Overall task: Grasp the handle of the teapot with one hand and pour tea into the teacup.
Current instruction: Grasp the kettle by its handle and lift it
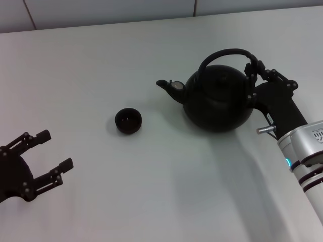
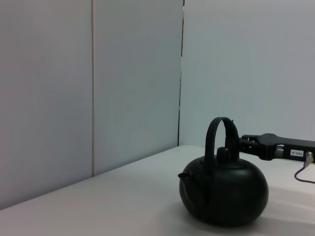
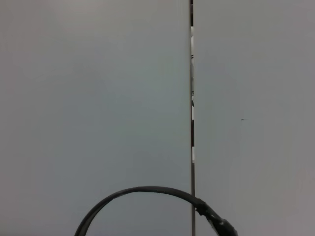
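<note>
Head view: the teapot [image 1: 217,101] stands on the white worktop [image 1: 151,191] right of centre, its spout pointing toward the frame's left. The teacup [image 1: 128,121] sits left of it, apart from the spout, near the frame's middle. The right tool [image 1: 252,68] reaches in from the right edge and meets the handle [image 1: 224,53] at its right end; whether it is clamped on it, I cannot tell. The left tool [image 1: 50,154] rests at lower left, its fingers spread apart, well apart from the cup.

Left wrist view: the teapot [image 2: 224,189] sits at lower right, the right tool [image 2: 235,143] touching its handle [image 2: 216,132].

Right wrist view: the handle [image 3: 142,194] arcs along the bottom edge before a grey wall [image 3: 98,98].
</note>
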Controlling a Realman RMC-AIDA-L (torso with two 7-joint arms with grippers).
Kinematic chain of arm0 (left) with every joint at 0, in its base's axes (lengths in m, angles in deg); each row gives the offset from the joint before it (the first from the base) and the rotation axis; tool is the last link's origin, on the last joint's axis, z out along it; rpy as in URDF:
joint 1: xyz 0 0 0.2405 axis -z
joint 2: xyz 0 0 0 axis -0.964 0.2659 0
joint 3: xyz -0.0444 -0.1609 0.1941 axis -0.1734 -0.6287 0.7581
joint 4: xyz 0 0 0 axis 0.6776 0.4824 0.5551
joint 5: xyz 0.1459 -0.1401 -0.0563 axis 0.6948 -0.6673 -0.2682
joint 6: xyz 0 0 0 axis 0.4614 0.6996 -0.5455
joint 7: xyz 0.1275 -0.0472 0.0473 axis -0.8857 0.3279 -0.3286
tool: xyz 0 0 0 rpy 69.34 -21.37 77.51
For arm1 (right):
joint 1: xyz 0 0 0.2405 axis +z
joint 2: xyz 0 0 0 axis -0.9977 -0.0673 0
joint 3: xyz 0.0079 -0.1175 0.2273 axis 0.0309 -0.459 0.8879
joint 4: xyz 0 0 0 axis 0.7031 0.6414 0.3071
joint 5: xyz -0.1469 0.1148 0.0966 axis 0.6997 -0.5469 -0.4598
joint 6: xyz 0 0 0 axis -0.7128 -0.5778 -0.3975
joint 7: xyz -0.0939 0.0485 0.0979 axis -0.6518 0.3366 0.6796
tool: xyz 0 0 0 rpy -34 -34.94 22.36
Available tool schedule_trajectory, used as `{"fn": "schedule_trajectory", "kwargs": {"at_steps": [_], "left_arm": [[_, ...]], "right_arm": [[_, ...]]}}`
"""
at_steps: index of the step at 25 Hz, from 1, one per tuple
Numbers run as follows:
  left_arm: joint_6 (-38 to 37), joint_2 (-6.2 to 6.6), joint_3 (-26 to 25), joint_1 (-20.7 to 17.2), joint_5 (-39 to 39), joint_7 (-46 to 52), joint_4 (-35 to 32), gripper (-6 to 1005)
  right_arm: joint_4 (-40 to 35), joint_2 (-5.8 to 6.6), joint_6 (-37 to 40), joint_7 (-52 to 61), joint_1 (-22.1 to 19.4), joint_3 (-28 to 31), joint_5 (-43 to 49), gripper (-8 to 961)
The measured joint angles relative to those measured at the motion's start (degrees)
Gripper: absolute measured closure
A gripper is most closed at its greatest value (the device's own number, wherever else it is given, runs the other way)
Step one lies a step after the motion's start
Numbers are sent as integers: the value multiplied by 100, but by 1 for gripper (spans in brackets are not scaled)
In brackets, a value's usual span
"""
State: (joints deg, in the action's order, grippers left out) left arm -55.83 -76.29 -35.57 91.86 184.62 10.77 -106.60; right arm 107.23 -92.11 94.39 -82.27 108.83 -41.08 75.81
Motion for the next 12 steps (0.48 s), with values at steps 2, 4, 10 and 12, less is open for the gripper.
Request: {"fn": "schedule_trajectory", "kwargs": {"at_steps": [2, 4, 10, 12], "left_arm": [[-5, -4, 0, 4, -1, 0, -2, 186], [-10, -6, 0, 17, -9, 0, -4, 186], [-14, -16, 0, 30, -9, 0, -5, 186], [-9, -17, 0, 35, -9, 0, -5, 186]], "right_arm": [[-6, -3, -4, 7, 5, -1, 3, 767], [-7, -4, -6, 11, 7, -1, 5, 790], [-6, -7, -12, 21, 8, 1, 8, 848], [-6, -8, -13, 23, 8, 1, 9, 848]]}}
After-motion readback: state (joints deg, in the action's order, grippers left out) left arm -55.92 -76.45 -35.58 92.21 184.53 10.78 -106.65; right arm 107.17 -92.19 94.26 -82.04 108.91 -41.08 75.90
